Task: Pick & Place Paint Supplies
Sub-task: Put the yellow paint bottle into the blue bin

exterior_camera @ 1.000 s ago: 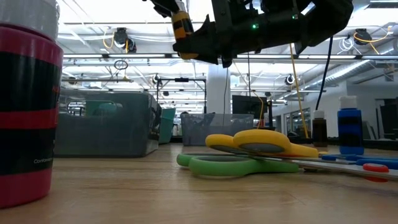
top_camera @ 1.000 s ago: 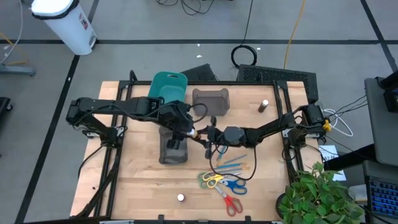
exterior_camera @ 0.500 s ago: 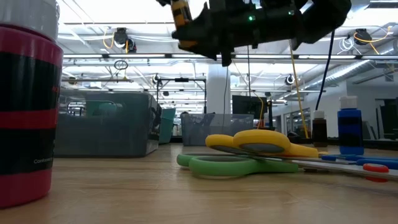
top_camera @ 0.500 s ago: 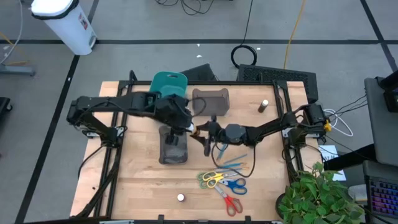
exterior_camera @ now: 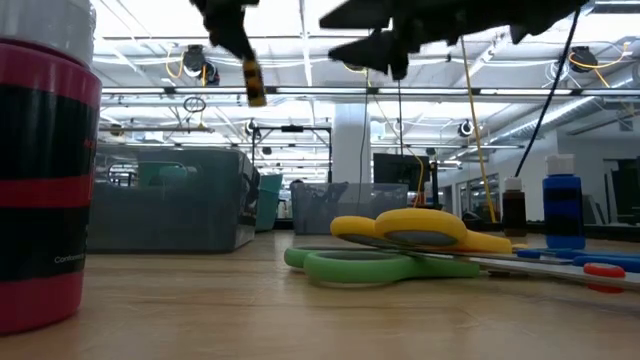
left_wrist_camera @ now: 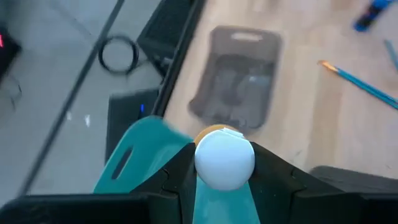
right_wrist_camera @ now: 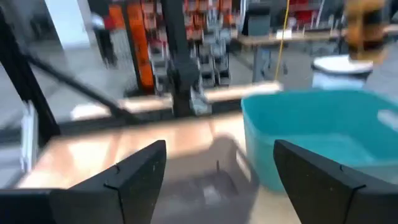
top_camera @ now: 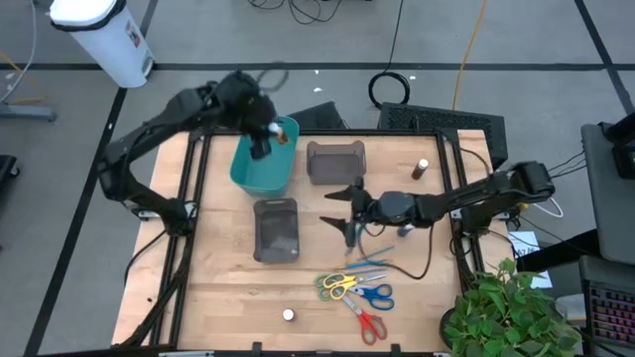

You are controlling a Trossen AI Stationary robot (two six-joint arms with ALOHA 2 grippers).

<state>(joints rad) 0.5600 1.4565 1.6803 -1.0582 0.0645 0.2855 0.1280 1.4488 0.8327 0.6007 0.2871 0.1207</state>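
Carrying a small white-capped paint bottle [left_wrist_camera: 224, 157], my left claw [top_camera: 260, 139] hangs over the teal bin [top_camera: 268, 169], and I judge that placement deliberate: the bin sits directly beneath the claw so the bottle can drop in. From the left wrist view, the two fingers press against the bottle's sides just below its white cap, with a sliver of orange-brown body showing behind it; so this claw is pinching the bottle, partly closed around it. In the low view the bottle [exterior_camera: 254, 82] dangles high above the worktop [top_camera: 218, 288], clear of everything.

My right claw [top_camera: 349, 210] sits out over the middle of the worktop, its fingers [right_wrist_camera: 134, 171] spread wide with nothing between them. It holds and touches nothing. One grey bin [top_camera: 277, 230] lies just to its side, toward the left arm, and a second grey bin [top_camera: 335, 162] stands a little beyond it, next to the teal one.

The remaining supplies wait on the near side of the right claw: the green-yellow scissors [top_camera: 337, 286], blue scissors [top_camera: 373, 295], red scissors [top_camera: 368, 323], and thin brushes [top_camera: 375, 260] just under its cable. A dark bottle [top_camera: 420, 170] stands off behind it, and a white-capped bottle [top_camera: 288, 315] stands alone near the front edge.
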